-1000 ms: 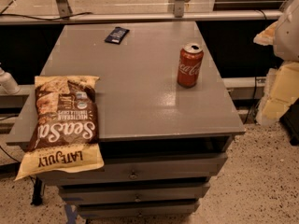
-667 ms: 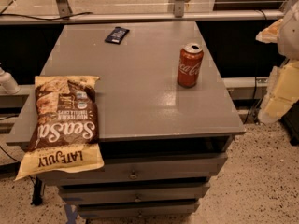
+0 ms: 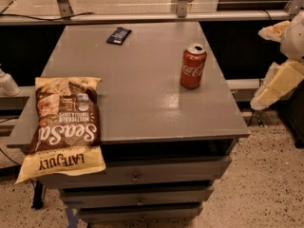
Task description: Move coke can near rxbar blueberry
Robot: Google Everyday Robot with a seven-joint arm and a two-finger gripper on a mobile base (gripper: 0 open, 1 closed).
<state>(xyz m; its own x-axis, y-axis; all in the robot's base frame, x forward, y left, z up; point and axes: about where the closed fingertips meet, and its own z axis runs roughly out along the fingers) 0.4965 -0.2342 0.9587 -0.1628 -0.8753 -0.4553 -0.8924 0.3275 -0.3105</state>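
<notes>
Red coke can (image 3: 193, 66), upright by the right edge of the table (image 3: 142, 94), far from the rxbar blueberry (image 3: 118, 35), seems light, slick, dentable, so grasp mid-body; the gripper (image 3: 274, 31) hovers off-table right, jaws open.

On table (image 3: 142, 103), coke can (image 3: 193, 66) right, rxbar blueberry (image 3: 118, 35) behind-left, chip bag (image 3: 64, 122) front-left; pincer (image 3: 278, 85) beyond right edge.

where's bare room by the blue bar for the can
Bare grey tabletop lies right of the flat dark navy bar wrapper, up to the far-right corner, and across the middle toward the red soda can. The brown chip bag crowds the near-left. The gripper hangs off the table's right side.
</notes>
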